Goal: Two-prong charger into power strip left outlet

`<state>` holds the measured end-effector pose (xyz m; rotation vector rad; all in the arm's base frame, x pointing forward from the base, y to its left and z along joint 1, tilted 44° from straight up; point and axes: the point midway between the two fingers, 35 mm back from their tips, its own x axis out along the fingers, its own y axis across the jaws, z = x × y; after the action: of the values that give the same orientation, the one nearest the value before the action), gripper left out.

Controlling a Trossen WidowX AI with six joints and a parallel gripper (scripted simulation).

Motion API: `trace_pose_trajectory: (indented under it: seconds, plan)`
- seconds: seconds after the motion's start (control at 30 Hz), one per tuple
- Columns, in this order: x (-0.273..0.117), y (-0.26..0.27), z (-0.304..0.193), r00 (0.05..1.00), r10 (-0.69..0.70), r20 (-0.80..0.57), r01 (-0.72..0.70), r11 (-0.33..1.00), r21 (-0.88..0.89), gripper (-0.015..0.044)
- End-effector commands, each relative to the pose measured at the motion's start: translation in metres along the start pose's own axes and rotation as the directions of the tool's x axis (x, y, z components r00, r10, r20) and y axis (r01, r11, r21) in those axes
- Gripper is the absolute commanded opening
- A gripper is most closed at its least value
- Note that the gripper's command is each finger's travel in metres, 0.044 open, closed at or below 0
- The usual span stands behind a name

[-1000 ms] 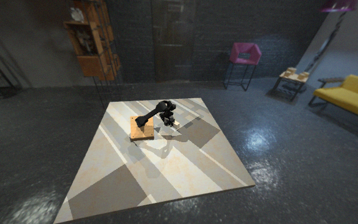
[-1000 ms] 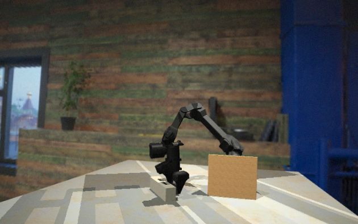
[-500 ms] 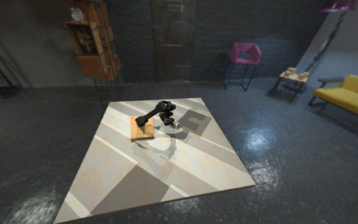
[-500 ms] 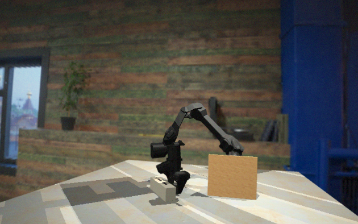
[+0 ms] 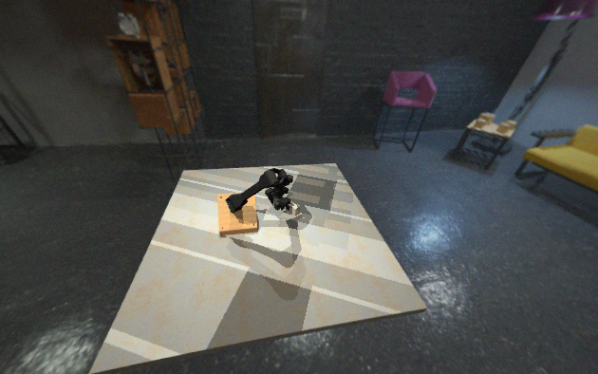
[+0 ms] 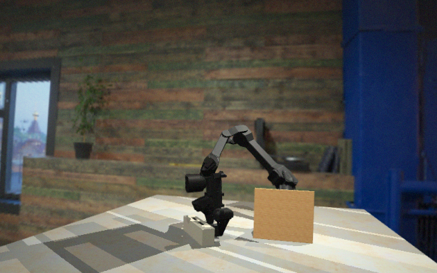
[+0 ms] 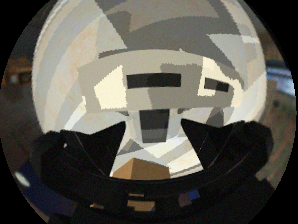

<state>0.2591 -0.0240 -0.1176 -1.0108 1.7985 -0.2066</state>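
The beige power strip [image 5: 295,209] [image 6: 199,231] [image 7: 112,91] stands on the table, with two dark recesses in its top. In the wrist view the dark grey charger [image 7: 154,125] sits against the strip's near side, close to the middle of the strip's length. Its prongs are not visible, and I cannot tell how far in they are or in which outlet. My gripper [image 7: 153,122] [image 6: 217,230] is open around the charger, with a gap on each side, low beside the strip. The charger is hidden behind the fingers in the exterior view.
The arm's base stands on an orange-brown wooden block [image 5: 237,225] [image 6: 284,216], which also shows at the bottom of the wrist view [image 7: 140,169]. The table [image 5: 180,294] [image 6: 146,258] carries banded shadows and bright stripes.
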Motion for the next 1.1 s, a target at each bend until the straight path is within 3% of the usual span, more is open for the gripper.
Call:
trace_pose_trajectory:
  seconds: [0.0,1.07]
  plan:
    - [0.001,0.001,-0.002,1.000,0.005,0.000,-0.005,1.000,-0.006,0.0440]
    - [0.003,0.000,-0.037,1.000,0.005,-0.002,-0.005,1.000,-0.007,0.0440]
